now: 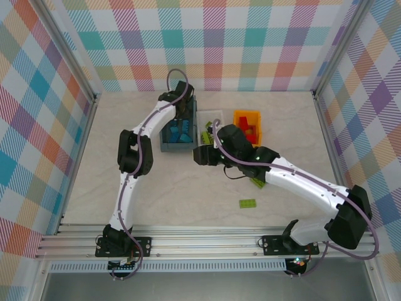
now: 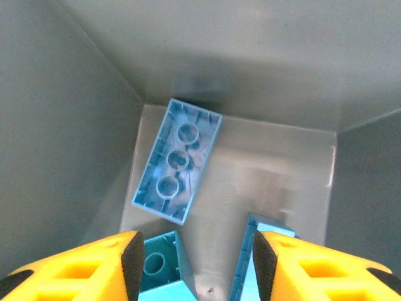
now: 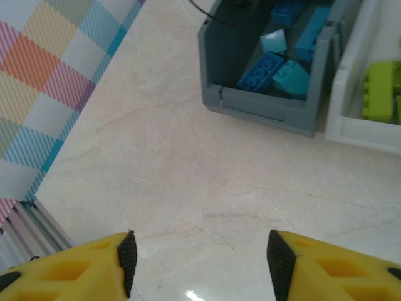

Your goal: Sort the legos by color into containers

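My left gripper hangs open inside the dark grey-blue container, with nothing between its pads. Below it an upside-down blue lego lies on the bin floor, and two teal legos rest near the fingertips. My right gripper is open over bare table, just in front of that same container, which holds several blue legos. The white container beside it holds several lime green legos. Red legos fill the orange-yellow container.
Two green legos lie loose on the table: one near the front and one half under my right arm. The three bins stand side by side in the back half of the table. A checked wall borders the table on the left.
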`<state>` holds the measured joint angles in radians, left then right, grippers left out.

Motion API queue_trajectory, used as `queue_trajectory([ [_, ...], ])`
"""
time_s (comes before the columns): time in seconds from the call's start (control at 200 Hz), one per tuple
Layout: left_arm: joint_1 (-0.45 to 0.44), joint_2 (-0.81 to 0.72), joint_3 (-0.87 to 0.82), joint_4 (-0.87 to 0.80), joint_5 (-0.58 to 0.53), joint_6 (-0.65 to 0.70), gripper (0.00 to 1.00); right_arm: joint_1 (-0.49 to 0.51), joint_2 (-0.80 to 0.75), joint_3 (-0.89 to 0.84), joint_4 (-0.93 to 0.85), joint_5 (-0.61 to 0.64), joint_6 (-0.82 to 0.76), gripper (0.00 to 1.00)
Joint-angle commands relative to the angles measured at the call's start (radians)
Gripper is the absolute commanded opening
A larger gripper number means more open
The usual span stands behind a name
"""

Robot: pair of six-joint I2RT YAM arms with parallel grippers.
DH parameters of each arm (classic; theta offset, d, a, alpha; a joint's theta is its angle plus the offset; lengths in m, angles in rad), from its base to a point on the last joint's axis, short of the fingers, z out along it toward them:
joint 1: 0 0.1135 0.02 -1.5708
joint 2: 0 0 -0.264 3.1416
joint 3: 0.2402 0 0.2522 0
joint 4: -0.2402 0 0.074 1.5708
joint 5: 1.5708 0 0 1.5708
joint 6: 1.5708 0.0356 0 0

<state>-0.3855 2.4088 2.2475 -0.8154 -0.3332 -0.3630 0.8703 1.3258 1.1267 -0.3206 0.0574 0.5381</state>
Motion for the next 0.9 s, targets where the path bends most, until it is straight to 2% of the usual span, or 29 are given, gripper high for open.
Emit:
queue_trajectory([
  [0.0,-0.014,-0.165,-0.005,-0.019,0.006,-0.025,0.45,0.003,-0.061,-0.036,-0.104,0.123,0.065,0.55],
  [0.095,-0.043,-0.282,-0.083,0.001,0.002,-0.045,0.45,-0.010,-0.101,-0.079,-0.237,0.224,0.169,0.54],
  [0.16,-0.075,-0.387,-0.175,0.036,0.014,-0.062,0.45,-0.038,-0.107,-0.092,-0.388,0.270,0.270,0.56],
  [0.26,-0.163,-0.566,-0.370,0.113,0.019,-0.078,0.46,-0.102,-0.131,-0.149,-0.536,0.242,0.398,0.57],
  [0.39,-0.332,-0.777,-0.638,0.193,-0.009,-0.126,0.46,-0.149,-0.171,-0.246,-0.574,0.153,0.465,0.58],
  [0.45,-0.425,-0.853,-0.739,0.212,-0.035,-0.154,0.47,-0.155,-0.175,-0.264,-0.614,0.121,0.510,0.61],
  [0.525,-0.546,-0.942,-0.865,0.246,-0.083,-0.177,0.49,-0.153,-0.185,-0.289,-0.650,0.072,0.612,0.64],
  [0.63,-0.685,-1.053,-1.044,0.324,-0.107,-0.171,0.50,-0.154,-0.190,-0.340,-0.606,-0.008,0.784,0.70],
  [0.77,-0.830,-1.188,-1.233,0.389,-0.141,-0.177,0.50,-0.157,-0.144,-0.362,-0.536,-0.055,1.000,0.71],
  [0.9,-0.904,-1.251,-1.296,0.344,-0.185,-0.245,0.49,-0.167,-0.074,-0.336,-0.547,-0.091,1.158,0.70],
])
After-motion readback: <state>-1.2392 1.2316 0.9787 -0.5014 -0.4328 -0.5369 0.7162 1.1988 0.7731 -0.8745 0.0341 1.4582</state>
